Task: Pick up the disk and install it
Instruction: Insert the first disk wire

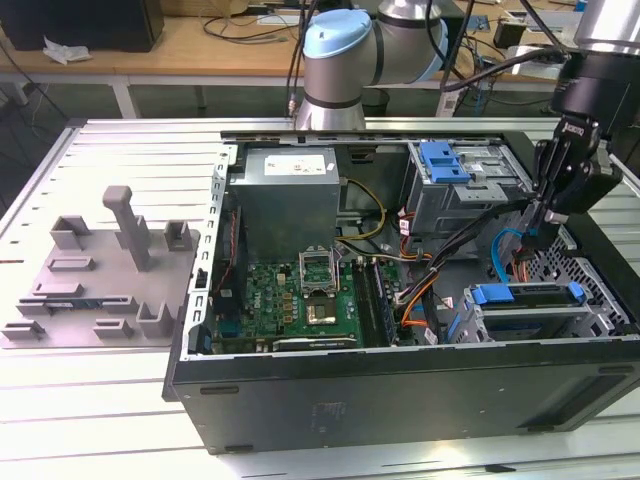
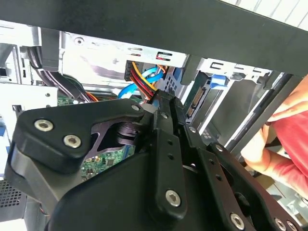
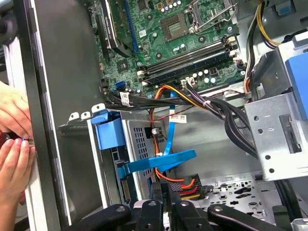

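Claw (image 3: 163, 187) clenched, seemingly on something thin, among cables (image 3: 185, 181) near disk (image 1: 527, 314): rigid, fairly heavy, shock-sensitive, probably best held by blue carrier (image 1: 525, 293) edges.

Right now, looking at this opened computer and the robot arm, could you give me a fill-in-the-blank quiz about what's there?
1. The motherboard inside the open computer case is ___ in colour.
2. The gripper hangs over the exterior view's ___ end of the case.
3. The disk sits in a ___ plastic carrier.
4. The grey tray of blocks lies outside the case, on the exterior view's ___.
Missing words: green; right; blue; left.
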Robot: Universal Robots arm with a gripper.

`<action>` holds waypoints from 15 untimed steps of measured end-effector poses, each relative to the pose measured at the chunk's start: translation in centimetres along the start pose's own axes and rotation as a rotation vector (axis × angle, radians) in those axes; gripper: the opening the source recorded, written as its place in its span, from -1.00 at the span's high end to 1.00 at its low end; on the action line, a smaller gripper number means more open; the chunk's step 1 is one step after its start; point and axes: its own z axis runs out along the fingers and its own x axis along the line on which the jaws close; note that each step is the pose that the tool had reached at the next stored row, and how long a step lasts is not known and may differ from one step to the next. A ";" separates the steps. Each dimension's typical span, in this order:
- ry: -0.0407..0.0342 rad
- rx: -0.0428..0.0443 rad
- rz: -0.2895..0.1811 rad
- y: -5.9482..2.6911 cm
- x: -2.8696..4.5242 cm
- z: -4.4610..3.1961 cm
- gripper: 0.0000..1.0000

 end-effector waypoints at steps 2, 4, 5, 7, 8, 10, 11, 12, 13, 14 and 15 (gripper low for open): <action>-0.0128 -0.0023 -0.002 -0.04 0.42 0.14 0.67; -0.0241 -0.0039 -0.003 -0.04 0.81 0.27 0.67; -0.0310 -0.0048 -0.004 -0.03 1.05 0.33 0.67; -0.0430 -0.0060 -0.006 -0.05 1.44 0.38 0.67; -0.0461 -0.0062 -0.007 -0.06 1.55 0.38 0.67; -0.0571 -0.0074 -0.009 -0.11 1.86 0.30 0.67; -0.0630 -0.0083 -0.010 -0.13 2.02 0.22 0.67; -0.0686 -0.0091 -0.011 -0.14 2.15 0.15 0.67; -0.0737 -0.0098 -0.012 -0.15 2.28 0.09 0.67; -0.0786 -0.0105 -0.012 -0.16 2.40 0.03 0.67; -0.0825 -0.0110 -0.013 -0.16 2.52 -0.04 0.67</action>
